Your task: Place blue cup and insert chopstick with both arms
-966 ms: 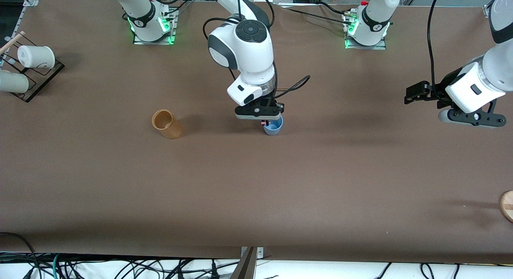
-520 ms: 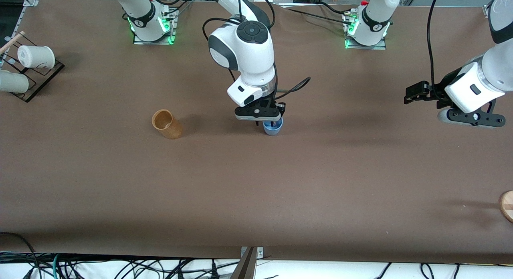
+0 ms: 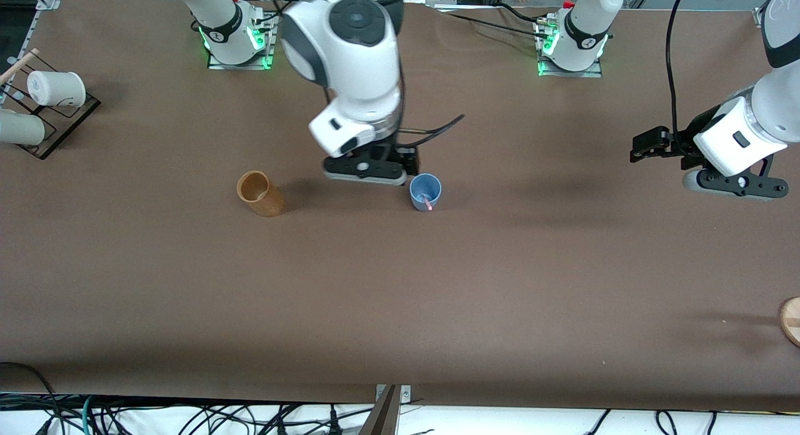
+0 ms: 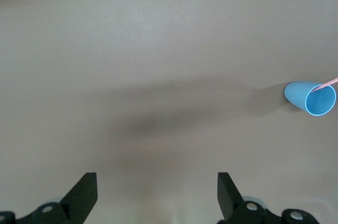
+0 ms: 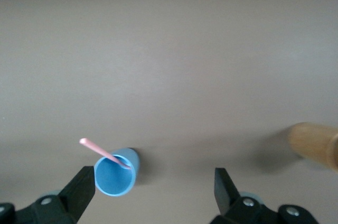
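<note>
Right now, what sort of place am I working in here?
Most likely a robotics lab test bench. Two white arms are bolted to a brown-covered table, loose cables run along its edge, and only practice props are laid out: a blue cup, a tan cup.

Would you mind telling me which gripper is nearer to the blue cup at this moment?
The right. The right gripper hangs open just beside the blue cup, toward the tan cup. The left gripper waits open, well off toward the left arm's end of the table.

Blue cup (image 4: 310, 98) — chopstick (image 4: 328, 82) inside.
</note>
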